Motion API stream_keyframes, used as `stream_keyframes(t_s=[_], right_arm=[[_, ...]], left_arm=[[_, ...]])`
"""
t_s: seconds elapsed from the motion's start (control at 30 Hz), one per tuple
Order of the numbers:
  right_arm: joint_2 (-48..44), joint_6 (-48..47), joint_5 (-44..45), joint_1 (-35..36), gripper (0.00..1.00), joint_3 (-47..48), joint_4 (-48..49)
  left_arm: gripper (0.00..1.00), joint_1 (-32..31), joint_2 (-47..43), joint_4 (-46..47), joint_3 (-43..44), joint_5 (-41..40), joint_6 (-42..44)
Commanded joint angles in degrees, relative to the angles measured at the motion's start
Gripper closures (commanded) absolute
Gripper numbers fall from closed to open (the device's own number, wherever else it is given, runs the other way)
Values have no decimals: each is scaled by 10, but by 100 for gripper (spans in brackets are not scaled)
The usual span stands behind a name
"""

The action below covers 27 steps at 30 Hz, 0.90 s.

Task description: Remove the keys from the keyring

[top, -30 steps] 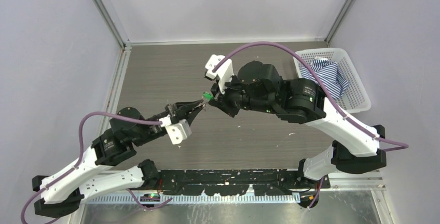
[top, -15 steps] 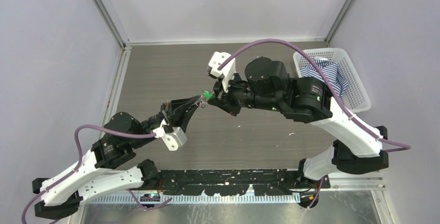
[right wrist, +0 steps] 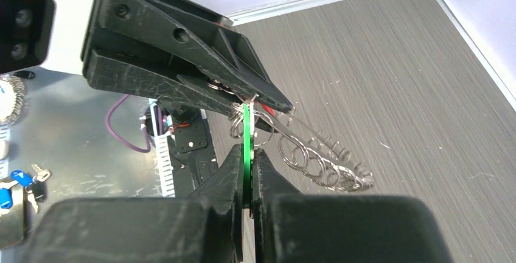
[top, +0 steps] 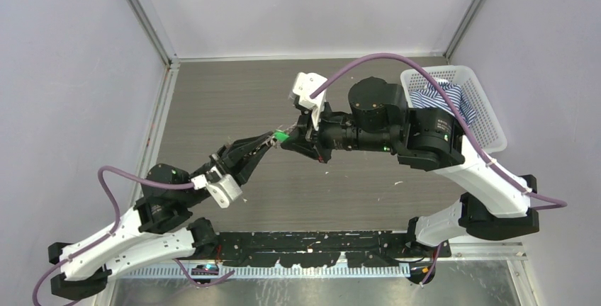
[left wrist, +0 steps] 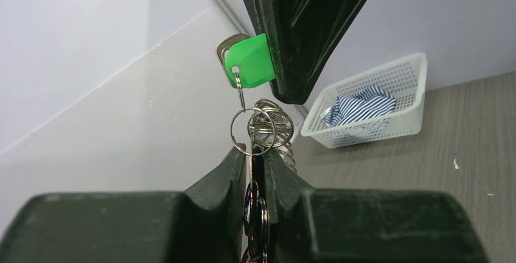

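Observation:
Above the middle of the table my two grippers meet tip to tip. My right gripper (top: 293, 138) (right wrist: 246, 158) is shut on the green-headed key (right wrist: 246, 130) (left wrist: 251, 62) (top: 281, 135), held edge-on between its fingers. A silvery key (left wrist: 226, 48) lies behind the green head. A small link joins the green head to the keyring (left wrist: 252, 130), a thin silvery ring. My left gripper (left wrist: 257, 155) (top: 268, 141) is shut on that ring's lower edge, with more rings hanging between its fingers. A chain of silvery rings (right wrist: 316, 161) dangles from the bunch.
A white mesh basket (top: 489, 118) (left wrist: 389, 101) holding a blue-striped cloth (top: 443, 100) stands at the table's right edge. Small white specks (top: 399, 183) dot the wood-grain tabletop. Blue-headed keys (right wrist: 12, 182) lie off the table near the arm bases.
The left arm has pulled back and risen, stretching its gripper out longer toward the meeting point. The right arm has shifted slightly right. Both grips stay the same.

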Motion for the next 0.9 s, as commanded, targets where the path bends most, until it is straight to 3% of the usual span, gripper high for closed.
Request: stream_keyframes(t_s=[0.0, 0.4, 0.6, 0.87], right_arm=[[-36, -4, -54, -3, 99, 35, 86], [4, 18, -118, 0, 99, 76, 80], [28, 19, -95, -1, 99, 110, 37], [15, 43, -94, 0, 99, 83, 25]], left_arm=[[100, 1, 2, 35, -20, -18, -68], [98, 1, 17, 63, -57, -6, -133], [69, 1, 7, 63, -64, -9, -180], [53, 1, -4, 102, -85, -30, -245]])
